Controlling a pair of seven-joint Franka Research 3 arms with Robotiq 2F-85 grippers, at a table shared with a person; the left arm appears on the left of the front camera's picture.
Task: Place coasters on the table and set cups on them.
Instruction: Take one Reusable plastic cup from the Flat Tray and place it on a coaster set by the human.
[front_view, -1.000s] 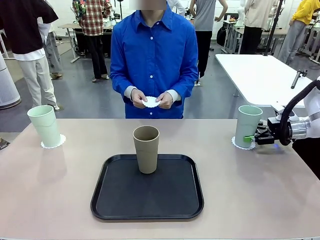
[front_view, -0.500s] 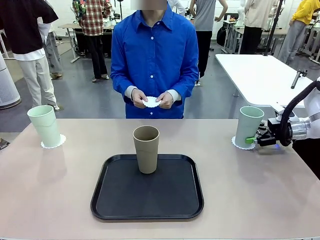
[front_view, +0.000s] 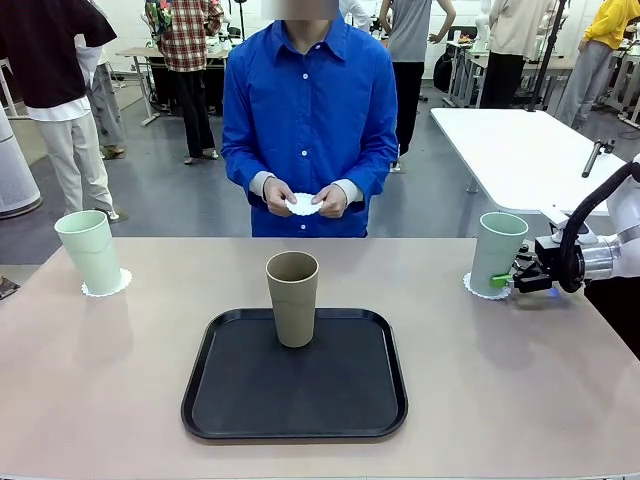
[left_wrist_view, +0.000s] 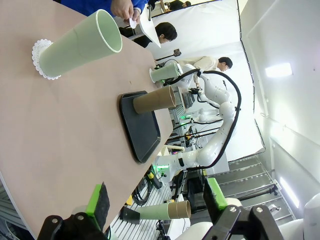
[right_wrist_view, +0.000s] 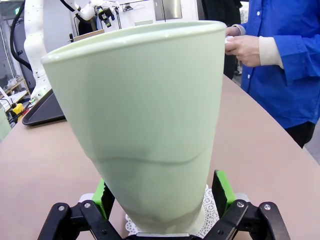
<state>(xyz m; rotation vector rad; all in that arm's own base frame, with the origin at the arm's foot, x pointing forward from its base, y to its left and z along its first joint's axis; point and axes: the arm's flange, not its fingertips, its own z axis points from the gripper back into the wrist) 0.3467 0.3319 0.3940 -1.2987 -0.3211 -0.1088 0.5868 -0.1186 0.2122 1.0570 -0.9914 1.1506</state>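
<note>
The beige desk (front_view: 100, 400) bears a black tray (front_view: 250, 400) holding the tan cup (front_view: 292, 298). Toward its far corners, the left mint cup (front_view: 88, 250) and right mint cup (front_view: 497, 250) each stand on a coaster (front_view: 468, 287). The right pincer (front_view: 507, 283) is spread around the right mint cup's base, the left pincer (left_wrist_view: 155, 205) gapes empty, and the person's hands (front_view: 276, 196) hold a third coaster (front_view: 302, 205).

Brightly and evenly lit from overhead. Soft, faint shadows on the table (front_view: 520, 400) near the left mint cup (front_view: 90, 250). Glare from a light panel (left_wrist_view: 279, 70) (left wrist view). Bent at wrist-view edges; slightly soft far off.
</note>
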